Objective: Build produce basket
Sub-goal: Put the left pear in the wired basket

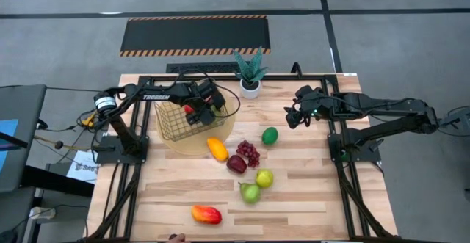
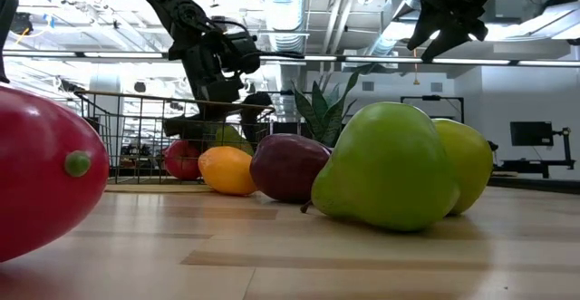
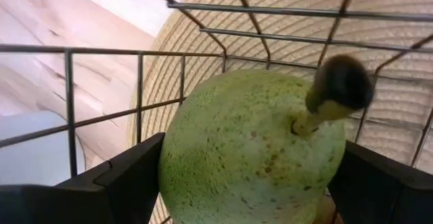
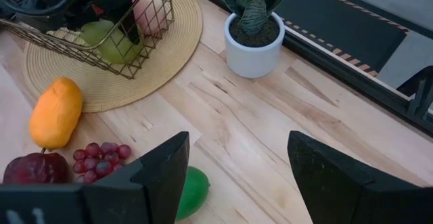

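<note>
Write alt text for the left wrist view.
The left gripper holds a speckled green pear between its two dark fingers, stem pointing up, inside the gold wire basket. Through the wires show a round woven mat and the wooden table.

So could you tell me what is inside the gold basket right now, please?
In the basket: a green pear between the left hand's fingers, a pink peach and a red apple. Anything beneath is hidden.
</note>
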